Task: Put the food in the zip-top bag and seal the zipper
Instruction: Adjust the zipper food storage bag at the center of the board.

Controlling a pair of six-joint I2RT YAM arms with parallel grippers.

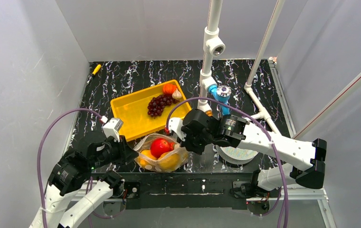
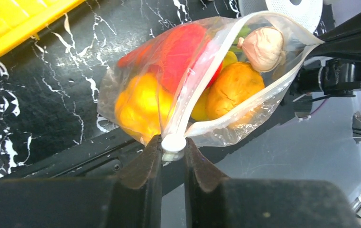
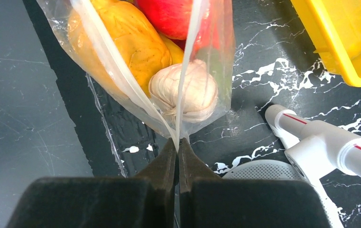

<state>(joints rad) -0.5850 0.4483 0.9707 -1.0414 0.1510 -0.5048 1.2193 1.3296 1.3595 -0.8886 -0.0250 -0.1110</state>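
Zip-top bag [image 1: 161, 156] lies at the counter's [image 1: 121, 76] near edge. The food [image 1: 160, 147] inside is red, yellow and orange pieces plus a garlic bulb [image 3: 184, 90]. The mouth gapes and the zipper [image 2: 195, 85] is unsealed. Your left end effector [image 2: 172, 144] is nipped nearly closed on the zipper's white end tab at the bag's left corner. Your right end effector [image 3: 177, 141] is pinched tight on the opposite corner. Both arms reach low and inward, with the bag strung between them. The yellow tray [image 1: 131, 111] sits just behind, and a white disc [image 1: 237, 154] lies under the right wrist.

Robot lab booth: white panel walls [image 1: 22, 71], pipe-mounted camera [image 1: 215, 46], black marbled table [image 1: 121, 78].
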